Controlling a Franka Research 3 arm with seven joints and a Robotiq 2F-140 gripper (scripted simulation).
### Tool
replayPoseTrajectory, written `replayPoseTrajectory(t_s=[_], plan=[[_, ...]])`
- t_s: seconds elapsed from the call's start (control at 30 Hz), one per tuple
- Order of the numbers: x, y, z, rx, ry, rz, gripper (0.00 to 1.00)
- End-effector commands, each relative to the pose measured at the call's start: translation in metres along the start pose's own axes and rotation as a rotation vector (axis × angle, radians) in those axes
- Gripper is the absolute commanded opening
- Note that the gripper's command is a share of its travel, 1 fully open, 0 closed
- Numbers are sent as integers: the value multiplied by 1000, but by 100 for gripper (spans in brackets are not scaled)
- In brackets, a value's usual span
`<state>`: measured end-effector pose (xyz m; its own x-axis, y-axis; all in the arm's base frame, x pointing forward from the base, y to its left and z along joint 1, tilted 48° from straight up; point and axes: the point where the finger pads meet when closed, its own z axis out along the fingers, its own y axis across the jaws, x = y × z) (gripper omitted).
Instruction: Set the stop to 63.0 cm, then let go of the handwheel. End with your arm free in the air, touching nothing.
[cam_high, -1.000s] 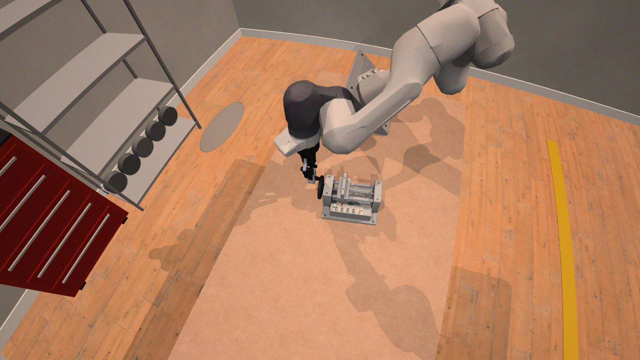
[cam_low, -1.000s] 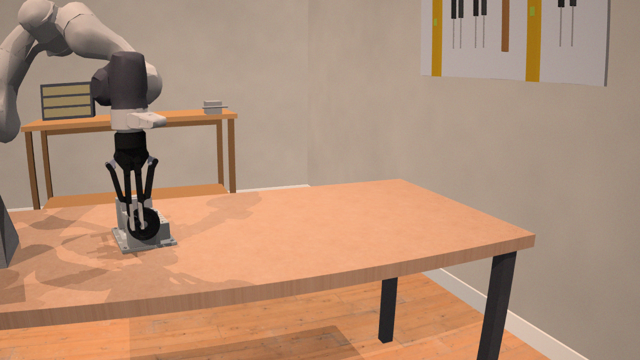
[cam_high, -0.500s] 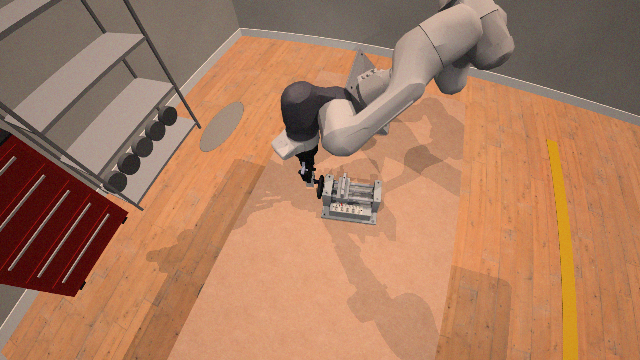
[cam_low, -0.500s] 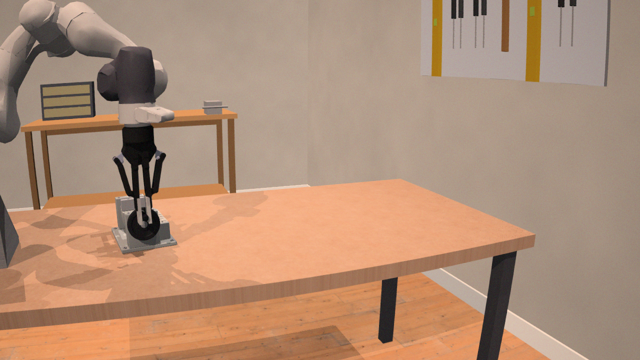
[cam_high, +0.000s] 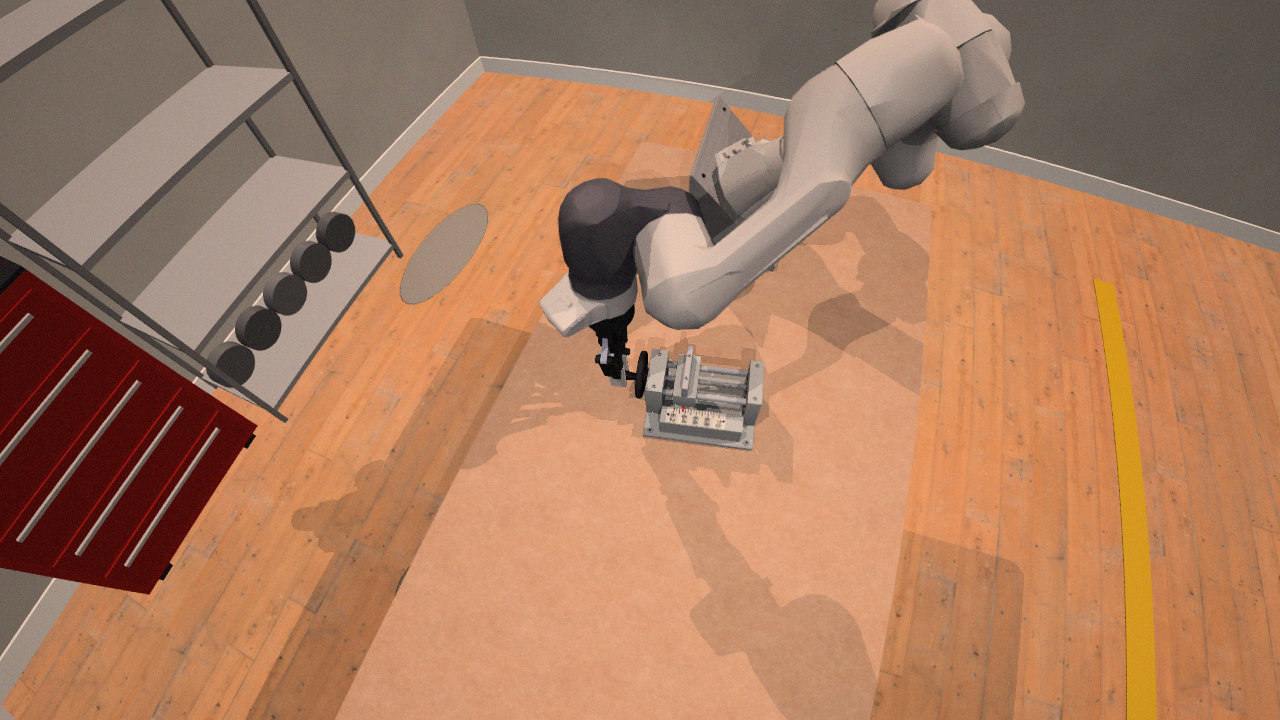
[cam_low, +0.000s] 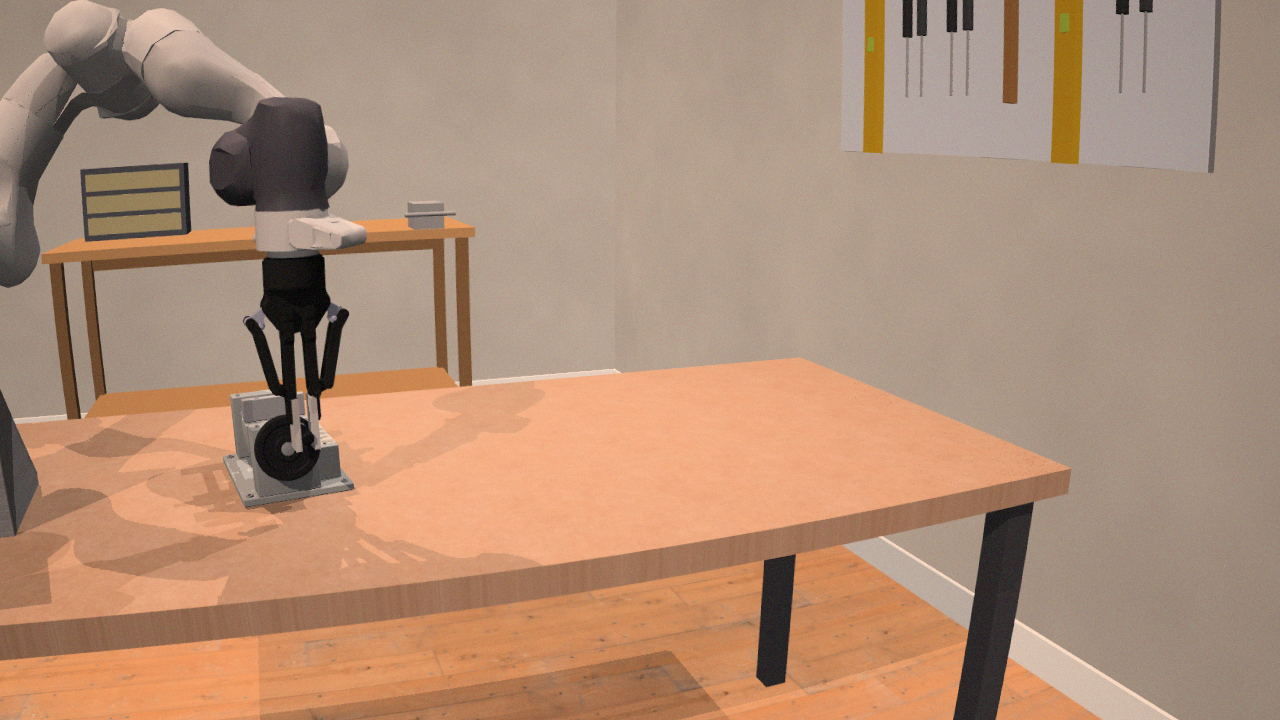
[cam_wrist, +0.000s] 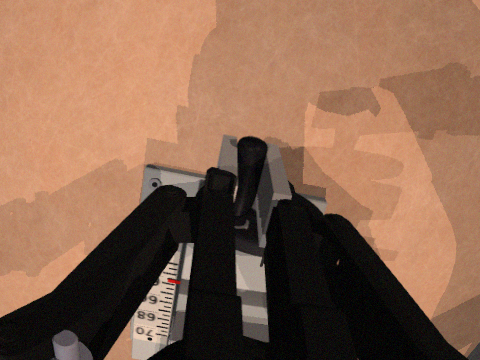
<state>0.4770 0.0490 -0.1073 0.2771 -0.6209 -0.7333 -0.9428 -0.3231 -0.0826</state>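
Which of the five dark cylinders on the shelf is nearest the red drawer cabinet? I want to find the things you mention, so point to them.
The end cylinder (cam_high: 231, 363), lowest in the top view; the other four run in a row away from the red drawer cabinet (cam_high: 138, 429).

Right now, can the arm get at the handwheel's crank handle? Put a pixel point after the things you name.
Yes, it looks so: the arm's (cam_high: 769, 237) (cam_low: 196, 71) pincer (cam_high: 617, 379) (cam_low: 305, 447) (cam_wrist: 245, 161) seems shut on the crank handle (cam_high: 631, 376) (cam_low: 307, 438) (cam_wrist: 252, 152), its fingers on either side, outboard of the handwheel (cam_high: 641, 374) (cam_low: 275, 467) (cam_wrist: 250, 244). I see nothing blocking.

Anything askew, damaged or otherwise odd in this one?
Nothing stands out: the vise-like fixture sits flat on the table, and the end effector is at the handwheel. No visible damage or spill.
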Motion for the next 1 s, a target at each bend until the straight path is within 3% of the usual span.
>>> replayPoseTrajectory(t_s=[0.0, 0.4, 0.97], plan=[[0, -6, 8, 0, 0, 8, 4], [0, -6, 42, 0, 0, 8, 4], [0, 17, 55, 0, 0, 8, 4]])
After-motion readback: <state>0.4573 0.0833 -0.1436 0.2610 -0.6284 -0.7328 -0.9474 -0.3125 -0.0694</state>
